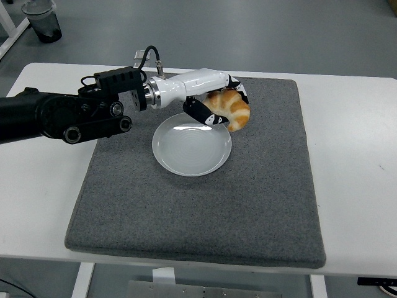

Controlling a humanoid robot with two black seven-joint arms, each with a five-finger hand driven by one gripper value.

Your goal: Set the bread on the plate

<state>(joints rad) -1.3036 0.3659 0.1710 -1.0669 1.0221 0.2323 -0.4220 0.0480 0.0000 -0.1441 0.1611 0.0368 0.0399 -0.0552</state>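
A golden croissant [232,109] is held in my left hand [218,107], whose white and black fingers are curled around it. The hand hovers over the far right rim of the round white plate [191,149], which lies near the middle of the grey mat [205,205]. The croissant hangs just above and beyond the plate's upper right edge. My left arm [68,115] reaches in from the left edge. No right arm shows.
The mat lies on a white table [360,161]. A dark cup [44,23] stands on the floor at the top left. A small clear object [140,57] sits at the table's far edge behind the arm.
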